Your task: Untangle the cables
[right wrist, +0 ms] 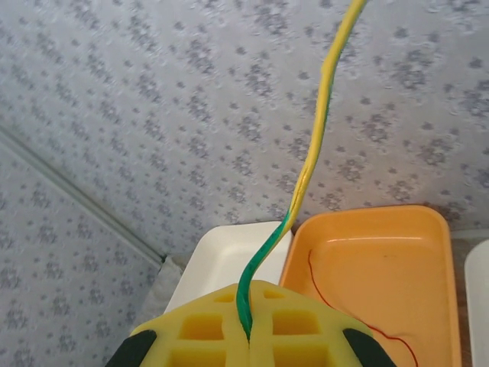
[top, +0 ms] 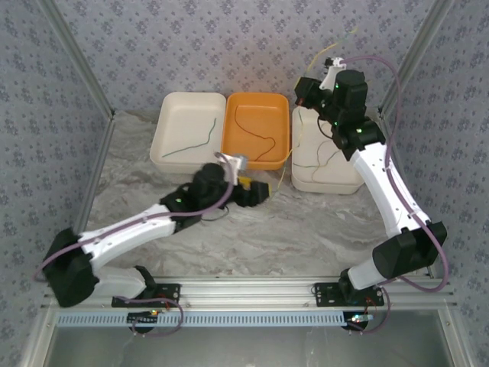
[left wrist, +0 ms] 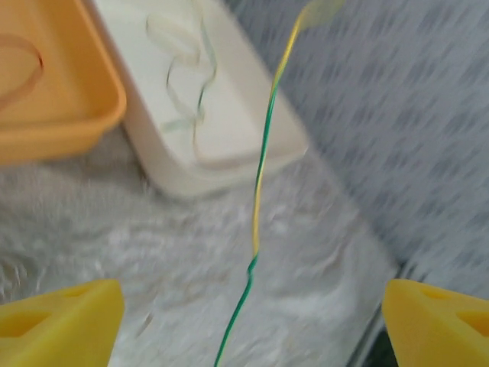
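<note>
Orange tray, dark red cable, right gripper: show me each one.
orange tray (top: 256,96), top external view, far rim.
dark red cable (right wrist: 312,275), right wrist view, upper stretch.
right gripper (right wrist: 247,317), right wrist view, between the shut pads.

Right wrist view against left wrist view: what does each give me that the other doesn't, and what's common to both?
Right wrist: the right end effector shut on the twisted green and yellow cables, which rise against the patterned wall. Left wrist: the left end effector open, fingers wide either side of that pair, plus a white tray holding a light green cable on the marble table. Both: the twisted pair and the orange tray with its dark red cable.
</note>
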### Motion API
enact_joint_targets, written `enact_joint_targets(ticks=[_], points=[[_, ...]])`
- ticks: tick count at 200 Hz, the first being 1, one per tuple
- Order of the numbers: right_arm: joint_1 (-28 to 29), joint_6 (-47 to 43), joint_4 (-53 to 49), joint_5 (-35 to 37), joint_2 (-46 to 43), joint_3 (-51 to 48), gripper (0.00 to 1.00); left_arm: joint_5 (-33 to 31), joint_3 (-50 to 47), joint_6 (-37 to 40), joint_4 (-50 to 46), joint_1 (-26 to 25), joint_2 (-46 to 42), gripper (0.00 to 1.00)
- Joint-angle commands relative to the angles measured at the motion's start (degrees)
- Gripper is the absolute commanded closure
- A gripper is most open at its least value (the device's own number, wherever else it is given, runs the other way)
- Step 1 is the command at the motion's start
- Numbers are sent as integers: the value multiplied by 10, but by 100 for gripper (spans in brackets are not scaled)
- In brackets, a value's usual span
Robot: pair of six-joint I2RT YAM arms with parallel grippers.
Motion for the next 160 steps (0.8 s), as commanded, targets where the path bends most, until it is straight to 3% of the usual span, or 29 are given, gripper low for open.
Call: enact_joint_targets(ticks=[1,34,64,109,160], points=[[-7,38,-16,19,-25,-9,100,-85,32,50,29,-45,43,9],[-25,14,-45,42,-40,-13,100,-171,70,83,-1,-90,130,9],[-46,-68,-49,117,-53,-21,100,-274,47,37,-4,-100,108,6],[-129,-118,55,158,-38,-68,100,-265,22,22,-20,-100,43,3],[-194,-122,151,153,45,-61,100,-217,63,23,-8,-96,106,13]])
